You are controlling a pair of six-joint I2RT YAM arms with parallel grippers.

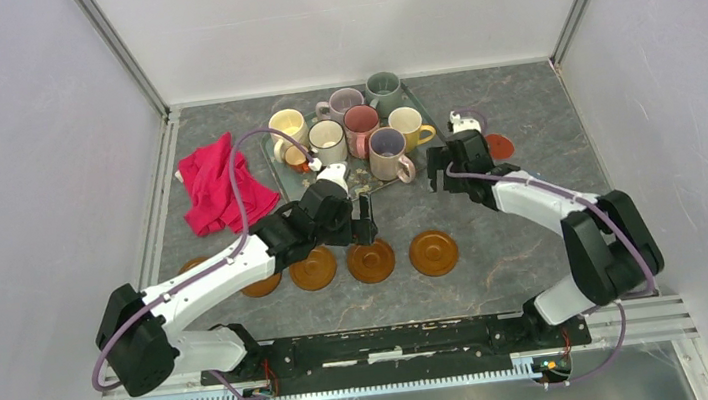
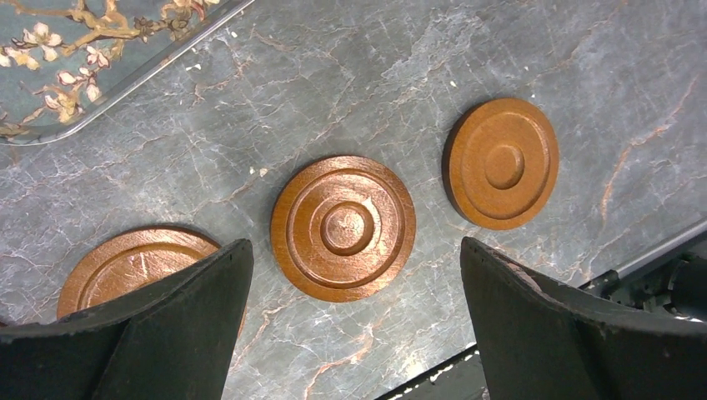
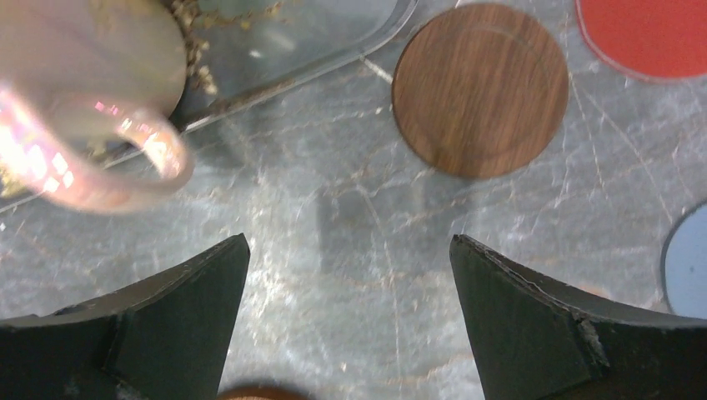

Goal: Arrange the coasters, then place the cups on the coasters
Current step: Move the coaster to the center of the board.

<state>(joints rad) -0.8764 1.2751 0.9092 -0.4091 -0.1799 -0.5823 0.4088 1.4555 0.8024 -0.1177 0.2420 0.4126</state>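
Currently the left gripper [image 2: 354, 243] hangs open over glossy orange-brown round coasters [image 2: 343, 227], the right gripper [image 3: 350, 242] open beside the floral rectangular tray [image 2: 50, 92].

Overhead: high, behind arms [image 1: 227, 270], angled down. Wrists: close, looking down. Left shares coasters [image 1: 433, 251].

A dark grey marbled tabletop [image 1: 521, 110], veined pale and rust, spreads beneath the left gripper [image 1: 363, 227] and the right gripper [image 1: 439, 172]; plain white panel walls [image 1: 350, 19] close it in beyond them and out to either side; silver aluminium posts [image 1: 119, 51] stand in the two corners beyond; a ribbed aluminium rail [image 1: 351, 385] runs well behind both; the light is soft and even, the shadows faint.
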